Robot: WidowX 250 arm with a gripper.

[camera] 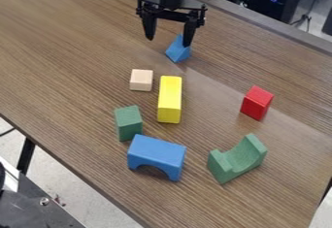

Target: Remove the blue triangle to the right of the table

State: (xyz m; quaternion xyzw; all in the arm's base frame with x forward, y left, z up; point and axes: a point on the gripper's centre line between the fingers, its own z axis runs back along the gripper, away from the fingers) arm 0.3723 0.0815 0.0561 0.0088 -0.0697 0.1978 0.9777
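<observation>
My gripper hangs at the upper middle of the camera view, open, with its two fingers spread wide. The blue triangle lies on the wooden table just below it, mostly under the right-hand finger, which covers part of its upper right side. Whether that finger touches the triangle, I cannot tell.
Below the triangle are a beige cube and a yellow block. A red block sits to the right. Nearer the front are a green block, a blue arch and a green curved block.
</observation>
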